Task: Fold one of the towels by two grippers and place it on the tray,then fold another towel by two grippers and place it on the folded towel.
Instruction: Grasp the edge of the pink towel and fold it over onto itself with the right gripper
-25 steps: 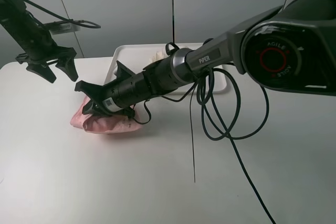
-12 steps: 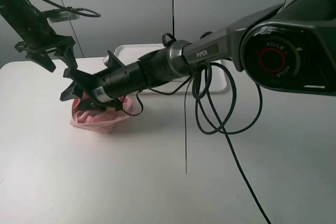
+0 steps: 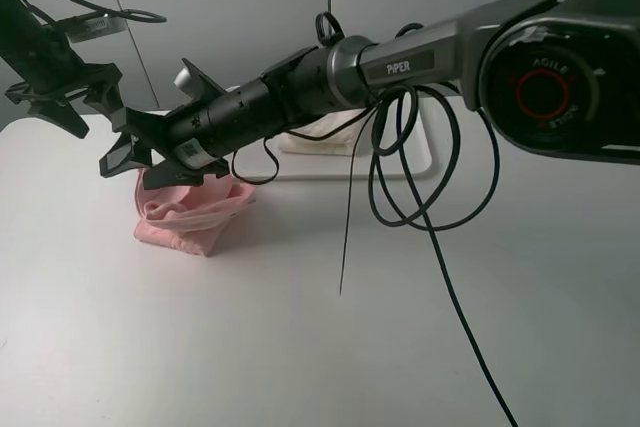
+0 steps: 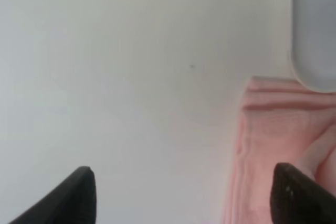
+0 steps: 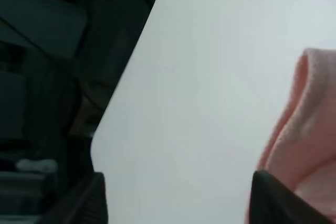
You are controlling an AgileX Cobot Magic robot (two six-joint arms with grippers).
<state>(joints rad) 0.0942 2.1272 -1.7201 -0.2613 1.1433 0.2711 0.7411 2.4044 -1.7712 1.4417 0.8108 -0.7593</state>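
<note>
lying bunched on the white table (image 3: 300,347), the pale pink towel (image 3: 190,219) is a rumpled heap with soft rolled folds on top and a flatter layer underneath, its terry edge showing ribbed bands in the left wrist view (image 4: 278,145). it sits on the left part of the table, just in front of the near left corner of the white tray (image 3: 425,162). a strip of the cream-white towel (image 3: 315,139) shows on the tray, mostly hidden behind the right arm. the right gripper (image 3: 135,152) reaches across the middle and hangs just above the pink heap, its fingers spread apart and holding nothing; in its own wrist view the two black finger tips stand wide with table and a pink fold (image 5: 299,140) between them. the left gripper (image 3: 75,97) is raised over the far left edge of the table, fingers also spread, empty, apart from the towel.
</note>
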